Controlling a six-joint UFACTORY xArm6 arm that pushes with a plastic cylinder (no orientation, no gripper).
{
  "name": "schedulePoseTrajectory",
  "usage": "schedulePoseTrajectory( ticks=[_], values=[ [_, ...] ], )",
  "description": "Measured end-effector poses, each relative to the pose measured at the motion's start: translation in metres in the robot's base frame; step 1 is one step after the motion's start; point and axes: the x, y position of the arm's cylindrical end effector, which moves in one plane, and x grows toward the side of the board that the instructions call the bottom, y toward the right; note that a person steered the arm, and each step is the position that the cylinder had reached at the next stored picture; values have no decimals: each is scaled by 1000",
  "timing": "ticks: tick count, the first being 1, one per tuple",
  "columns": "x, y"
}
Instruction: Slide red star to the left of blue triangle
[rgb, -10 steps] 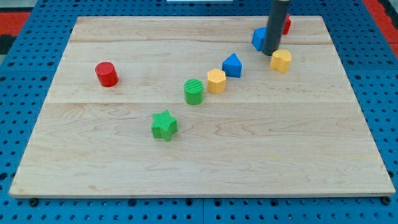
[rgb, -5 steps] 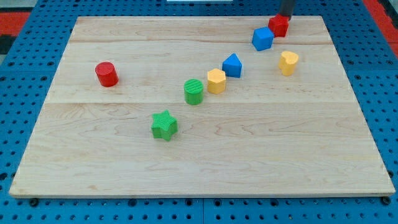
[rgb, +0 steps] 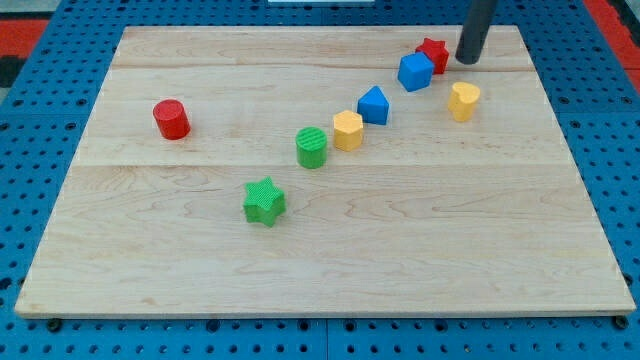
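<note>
The red star (rgb: 434, 53) lies near the board's top right, touching the upper right of a blue cube (rgb: 415, 72). The blue triangle (rgb: 374, 105) sits lower left of the cube, beside a yellow hexagon (rgb: 347, 130). My tip (rgb: 467, 60) stands just right of the red star, close to it; whether it touches is unclear. The rod rises out of the view's top.
A yellow block (rgb: 463, 101) lies below my tip. A green cylinder (rgb: 311, 147) and a green star (rgb: 264, 201) continue the diagonal row toward the lower left. A red cylinder (rgb: 171, 119) stands at the left. The wooden board (rgb: 320, 270) sits on blue pegboard.
My tip went from left of the yellow block up to the top edge, then came down right of the red star. The red star and blue cube shifted slightly left and down.
</note>
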Motion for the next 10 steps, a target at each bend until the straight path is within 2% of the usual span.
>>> schedulePoseTrajectory(
  ticks=[2, 4, 6, 10],
  values=[
    [-37, -56],
    [-25, -134],
    [-6, -128],
    [76, -120]
  ],
)
